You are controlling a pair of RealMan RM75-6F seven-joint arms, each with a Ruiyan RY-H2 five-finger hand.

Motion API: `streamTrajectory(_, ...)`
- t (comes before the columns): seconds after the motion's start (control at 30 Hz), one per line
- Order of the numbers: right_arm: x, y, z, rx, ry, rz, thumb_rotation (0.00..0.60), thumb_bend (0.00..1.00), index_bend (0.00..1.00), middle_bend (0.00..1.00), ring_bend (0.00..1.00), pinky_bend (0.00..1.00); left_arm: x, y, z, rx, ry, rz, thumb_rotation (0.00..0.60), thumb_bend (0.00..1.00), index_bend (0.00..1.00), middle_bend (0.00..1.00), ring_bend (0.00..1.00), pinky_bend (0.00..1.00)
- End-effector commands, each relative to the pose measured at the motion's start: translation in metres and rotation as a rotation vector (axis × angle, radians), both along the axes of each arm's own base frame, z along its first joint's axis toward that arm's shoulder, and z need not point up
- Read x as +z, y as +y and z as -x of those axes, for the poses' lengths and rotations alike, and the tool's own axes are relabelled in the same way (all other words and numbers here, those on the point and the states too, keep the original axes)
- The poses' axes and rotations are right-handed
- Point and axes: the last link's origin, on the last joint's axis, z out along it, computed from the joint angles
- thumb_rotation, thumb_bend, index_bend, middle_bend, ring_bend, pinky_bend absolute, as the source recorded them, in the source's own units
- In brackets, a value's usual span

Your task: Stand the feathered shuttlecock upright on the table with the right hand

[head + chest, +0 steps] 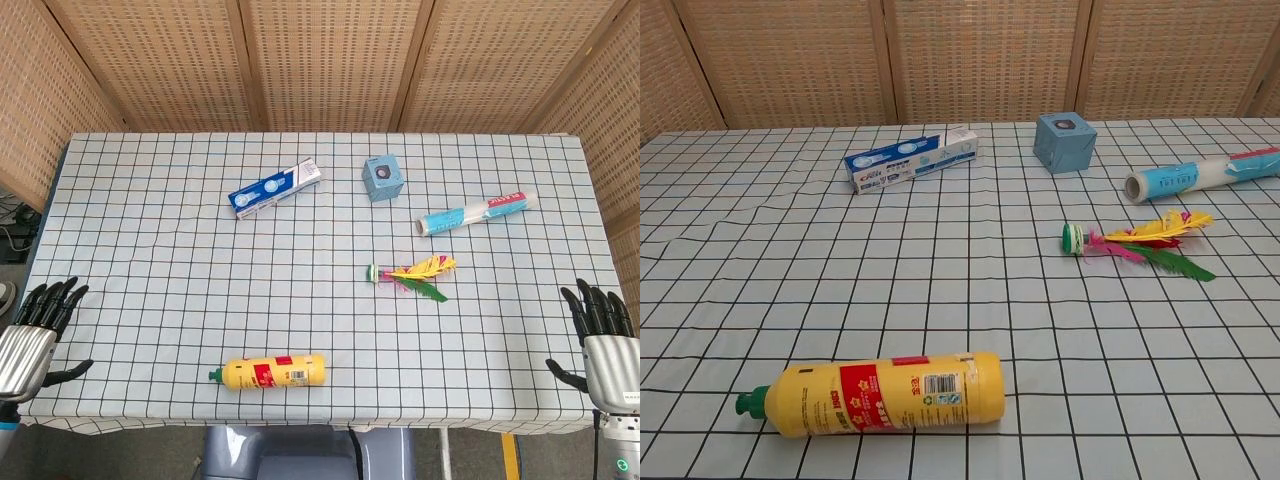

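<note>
The feathered shuttlecock lies on its side right of the table's centre, its green base pointing left and its yellow, pink and green feathers pointing right. The chest view shows the shuttlecock flat on the checked cloth. My right hand hovers at the table's near right corner, fingers spread, holding nothing, well apart from the shuttlecock. At the near left corner my left hand is likewise open and empty. Neither hand appears in the chest view.
A yellow bottle with a green cap lies near the front edge. At the back lie a blue toothpaste box, a small blue cube box and a rolled blue-and-white tube. Wicker screens stand behind the table.
</note>
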Motion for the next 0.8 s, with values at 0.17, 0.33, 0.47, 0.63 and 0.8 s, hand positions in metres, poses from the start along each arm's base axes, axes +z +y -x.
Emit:
streamTrajectory(0.17,-0.003,-0.005,0.000,-0.008,-0.019,-0.019,0.600,0.00,0.00,0.00,0.00,0.00,0.000,0.001,0.000,0.004,-0.006,-0.005,0.600,0.00,0.00,0.00,0.00,0.00)
streamTrajectory(0.33,-0.009,-0.040,-0.006,0.031,-0.009,-0.068,0.600,0.00,0.04,0.00,0.00,0.00,-0.003,0.007,0.002,0.016,-0.002,0.000,0.600,0.00,0.00,0.00,0.00,0.00)
streamTrajectory(0.47,-0.017,-0.088,-0.022,0.102,0.022,-0.128,0.600,0.00,0.15,0.00,0.00,0.00,-0.007,0.013,0.002,0.026,0.007,0.001,0.600,0.00,0.00,0.00,0.00,0.00)
streamTrajectory(0.63,-0.031,-0.131,-0.036,0.132,0.025,-0.195,0.600,0.10,0.34,0.00,0.00,0.00,-0.009,0.018,0.003,0.037,0.013,-0.007,0.600,0.00,0.00,0.00,0.00,0.00)
streamTrajectory(0.8,-0.075,-0.182,-0.043,0.140,0.064,-0.299,0.600,0.23,0.42,0.00,0.00,0.00,-0.008,0.025,0.009,0.067,0.013,-0.022,0.600,0.00,0.00,0.00,0.00,0.00)
